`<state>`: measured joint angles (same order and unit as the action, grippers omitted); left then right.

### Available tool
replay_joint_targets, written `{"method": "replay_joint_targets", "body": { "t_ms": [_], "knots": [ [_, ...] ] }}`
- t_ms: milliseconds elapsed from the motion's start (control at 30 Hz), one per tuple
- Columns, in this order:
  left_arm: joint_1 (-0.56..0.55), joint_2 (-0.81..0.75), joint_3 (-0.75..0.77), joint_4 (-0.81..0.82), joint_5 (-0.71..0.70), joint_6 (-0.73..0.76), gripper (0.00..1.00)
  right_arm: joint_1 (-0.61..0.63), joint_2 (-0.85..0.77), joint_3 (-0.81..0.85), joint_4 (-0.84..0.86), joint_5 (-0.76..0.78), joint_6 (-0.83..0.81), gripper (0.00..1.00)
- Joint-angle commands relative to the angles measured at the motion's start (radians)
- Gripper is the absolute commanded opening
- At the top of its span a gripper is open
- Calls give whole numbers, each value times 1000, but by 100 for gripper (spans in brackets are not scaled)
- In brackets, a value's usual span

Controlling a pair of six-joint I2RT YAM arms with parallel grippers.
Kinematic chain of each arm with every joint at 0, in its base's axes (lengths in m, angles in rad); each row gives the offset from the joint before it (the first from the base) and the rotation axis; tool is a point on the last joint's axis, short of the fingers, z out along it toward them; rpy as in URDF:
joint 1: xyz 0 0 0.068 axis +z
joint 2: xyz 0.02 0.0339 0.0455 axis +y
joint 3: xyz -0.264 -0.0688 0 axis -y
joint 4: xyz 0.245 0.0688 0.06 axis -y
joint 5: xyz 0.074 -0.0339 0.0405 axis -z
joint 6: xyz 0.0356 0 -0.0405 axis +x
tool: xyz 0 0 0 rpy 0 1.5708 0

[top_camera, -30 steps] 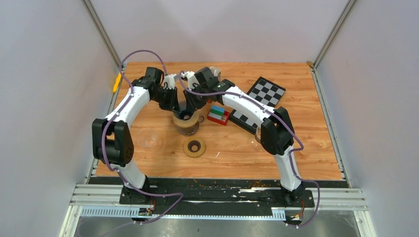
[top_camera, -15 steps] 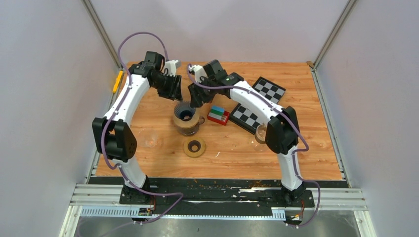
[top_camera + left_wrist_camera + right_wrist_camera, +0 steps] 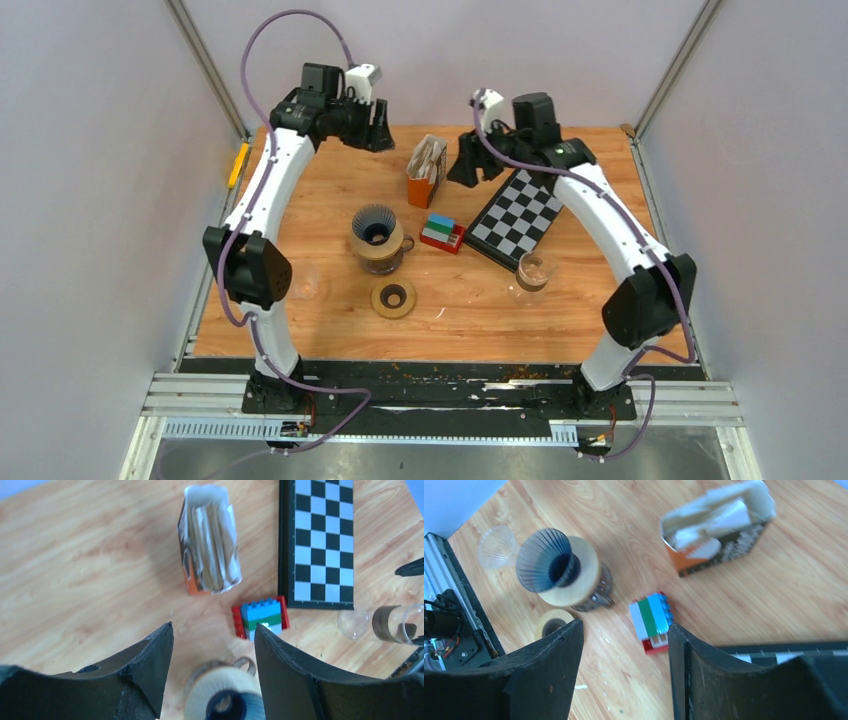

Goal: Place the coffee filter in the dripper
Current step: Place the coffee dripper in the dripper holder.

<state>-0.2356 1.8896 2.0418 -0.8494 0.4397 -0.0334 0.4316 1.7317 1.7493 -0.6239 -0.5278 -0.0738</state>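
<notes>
Since left gripper point(image 3: 212, 630) and right gripper point(image 3: 625, 625) both hang open and empty, a filter could be taken from the box for the dripper point(image 3: 379, 254).

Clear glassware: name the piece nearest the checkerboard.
The glass at the near corner of the checkerboard, right of the dripper; the other clear piece sits left of it.
</notes>
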Motion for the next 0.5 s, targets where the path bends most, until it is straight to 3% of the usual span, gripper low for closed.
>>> {"method": "replay_joint_targets", "body": {
  "t_ms": [0,267,467],
  "knots": [
    [-91,78,97,157,-18,5,67,-98,-129,-159,88,-105,-65,62],
    [-182,273,250,265,-200,13,66,-175,-338,-447,159,-135,-196,60],
    [-197,367,265,372,-235,-30,52,-211,-438,-575,212,-186,-198,60]
  ]
}}
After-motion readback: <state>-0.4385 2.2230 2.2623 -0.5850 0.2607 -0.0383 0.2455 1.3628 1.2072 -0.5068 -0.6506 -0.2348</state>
